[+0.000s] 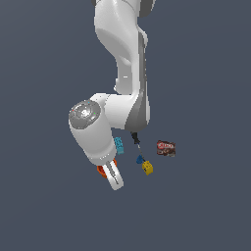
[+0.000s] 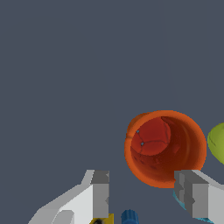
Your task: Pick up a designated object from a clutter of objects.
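A Panda arm's fingers (image 2: 146,197) hang spread and empty low over the orange-red cup (image 2: 165,148), which stands upright on the grey counter (image 2: 65,65), lower right of centre in the wrist view. One finger overlaps the cup's rim; the other stands clear beside it. A yellow-green ball (image 2: 217,142) sits close by. The approach looks nearly done; centring, closing and lifting appear still to come.

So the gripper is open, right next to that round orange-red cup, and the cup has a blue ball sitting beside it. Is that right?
Not quite: the ball beside the round orange-red cup is yellow-green, not blue, as the wrist view shows. The rest holds: the gripper is open, right next to the cup.
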You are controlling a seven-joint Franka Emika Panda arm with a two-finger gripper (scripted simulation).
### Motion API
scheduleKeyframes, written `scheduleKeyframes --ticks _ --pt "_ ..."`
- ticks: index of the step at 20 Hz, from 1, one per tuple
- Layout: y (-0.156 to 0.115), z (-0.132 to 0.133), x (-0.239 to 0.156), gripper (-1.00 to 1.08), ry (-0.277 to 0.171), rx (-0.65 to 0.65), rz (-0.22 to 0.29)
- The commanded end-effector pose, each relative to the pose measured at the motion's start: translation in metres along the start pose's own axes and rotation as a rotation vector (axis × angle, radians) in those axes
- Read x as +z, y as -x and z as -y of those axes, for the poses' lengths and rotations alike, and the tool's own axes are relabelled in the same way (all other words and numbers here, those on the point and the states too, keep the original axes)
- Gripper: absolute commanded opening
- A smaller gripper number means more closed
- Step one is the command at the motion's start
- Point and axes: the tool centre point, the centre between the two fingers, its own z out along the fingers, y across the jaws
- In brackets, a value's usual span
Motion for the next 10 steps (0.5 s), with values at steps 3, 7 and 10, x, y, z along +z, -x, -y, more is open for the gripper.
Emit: scheduleKeyframes --ticks 3,7,10 --pt "-0.011 0.0 0.016 0.28 -0.004 0.084 -0.005" --pt "-0.016 0.0 0.024 0.28 -0.005 0.125 -0.007" --pt "-0.018 0.0 0.026 0.28 -0.006 0.138 -0.008"
